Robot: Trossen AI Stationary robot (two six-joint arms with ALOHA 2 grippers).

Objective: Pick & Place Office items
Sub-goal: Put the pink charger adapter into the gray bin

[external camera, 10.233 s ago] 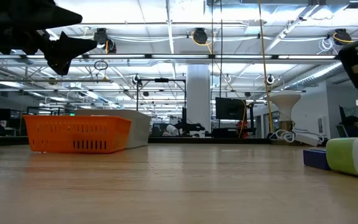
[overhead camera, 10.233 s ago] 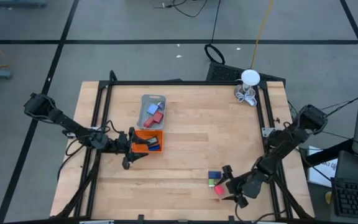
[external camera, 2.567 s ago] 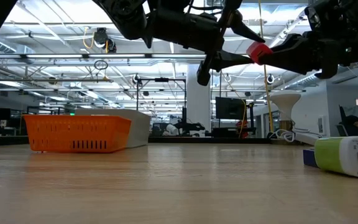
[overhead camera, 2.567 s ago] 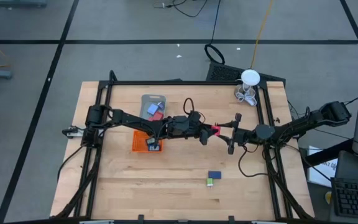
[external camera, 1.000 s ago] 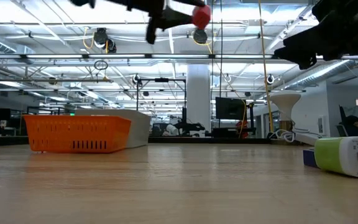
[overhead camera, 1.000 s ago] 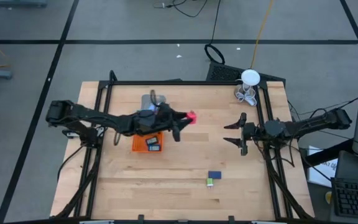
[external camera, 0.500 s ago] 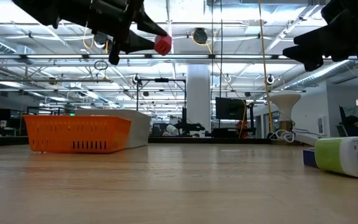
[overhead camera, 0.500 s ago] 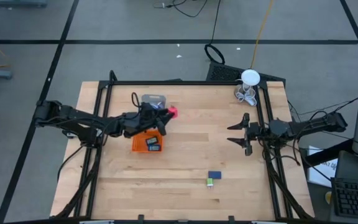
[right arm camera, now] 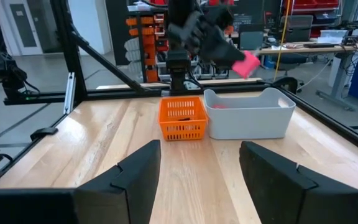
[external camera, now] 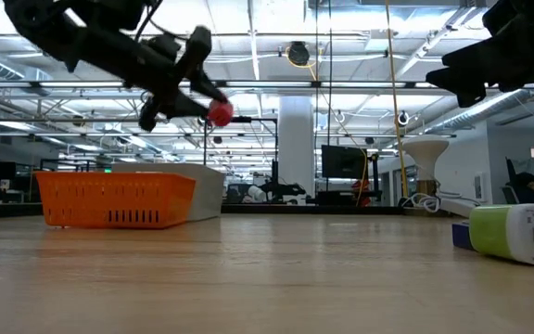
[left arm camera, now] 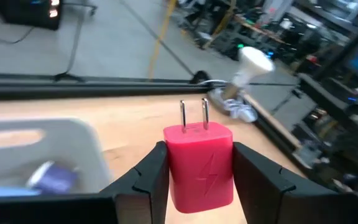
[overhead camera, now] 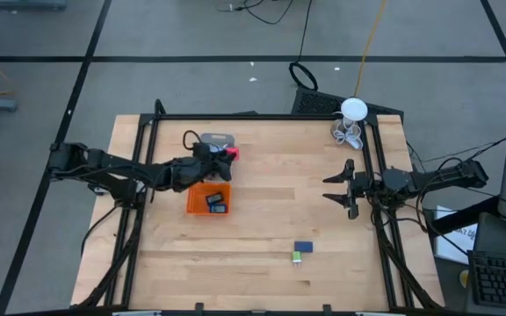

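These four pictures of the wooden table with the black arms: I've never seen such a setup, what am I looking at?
Two robot arms work at a wooden table. One picture looks straight down, one looks level across the tabletop, and two come from cameras on the arms' wrists. The left tool holds a pink plug-in charger in the air, over the grey tray. Beside that tray sits an orange tray with small items inside. Loose on the table lie a blue block and a green-and-white piece. The right tool waits open and empty near the table's right edge. A white round thing with wire loops stands at the far corner.
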